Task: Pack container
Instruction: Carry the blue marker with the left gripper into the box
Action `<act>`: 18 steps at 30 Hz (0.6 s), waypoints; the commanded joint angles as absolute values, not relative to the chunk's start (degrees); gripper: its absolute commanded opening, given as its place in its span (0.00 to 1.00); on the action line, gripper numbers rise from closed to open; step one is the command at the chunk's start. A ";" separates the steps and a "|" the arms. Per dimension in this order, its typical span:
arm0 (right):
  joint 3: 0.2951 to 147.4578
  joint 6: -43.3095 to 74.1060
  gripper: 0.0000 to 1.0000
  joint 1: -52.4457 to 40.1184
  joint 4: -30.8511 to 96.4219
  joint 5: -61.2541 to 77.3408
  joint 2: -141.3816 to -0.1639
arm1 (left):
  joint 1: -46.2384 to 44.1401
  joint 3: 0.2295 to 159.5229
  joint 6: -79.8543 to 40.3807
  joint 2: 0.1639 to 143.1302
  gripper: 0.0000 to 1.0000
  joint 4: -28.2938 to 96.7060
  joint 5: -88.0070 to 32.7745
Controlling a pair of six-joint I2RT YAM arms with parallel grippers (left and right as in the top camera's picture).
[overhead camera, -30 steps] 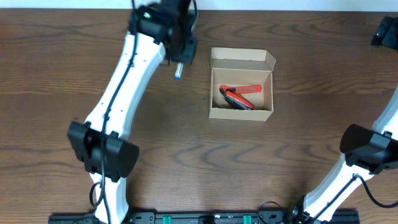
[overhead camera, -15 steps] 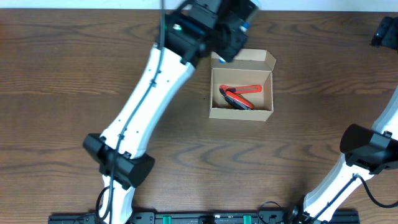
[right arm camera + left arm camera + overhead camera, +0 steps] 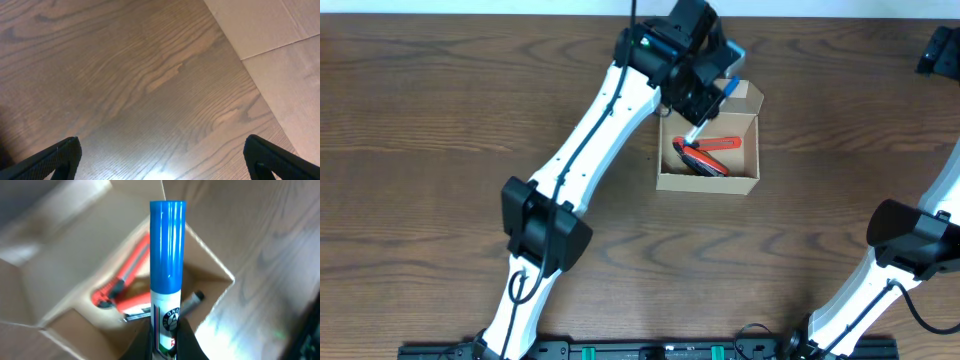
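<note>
Left of frame in the overhead view, bare wood-grain table [image 3: 420,150] is recorded, crossed by the left arm [image 3: 590,130], which runs from the lower left up to the centre top.

Centre: the left hand [image 3: 164,336] is found clamped on the white barrel of a blue-capped marker [image 3: 167,245], cap pointing away from the wrist. The marker is held above the open container [image 3: 708,183], which sits on the table just right of centre in the upper half of the overhead view, its flap lid [image 3: 748,96] folded back at the far edge. A red-handled tool [image 3: 715,145] is seen lying inside; a dark pen-like item [image 3: 192,299] is also noted on the floor of the box in the left wrist view. Whether the marker touches either cannot be told.

Right of frame: the right hand [image 3: 162,160] is observed with fingers wide apart, nothing between them, over bare table well apart from the container.

Step judged in hand: placing the marker in the container. The next move is judged to call for lowering it inside the walls, clear of the red-handled tool, then parting the fingers. The lid is not yet closed.
</note>
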State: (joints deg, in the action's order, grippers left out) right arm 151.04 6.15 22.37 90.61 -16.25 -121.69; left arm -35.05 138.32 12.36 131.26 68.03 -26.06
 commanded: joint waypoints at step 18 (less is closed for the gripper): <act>151.00 7.05 0.99 22.48 90.70 -16.45 -120.11 | -36.03 138.96 15.68 141.38 0.06 72.60 -30.06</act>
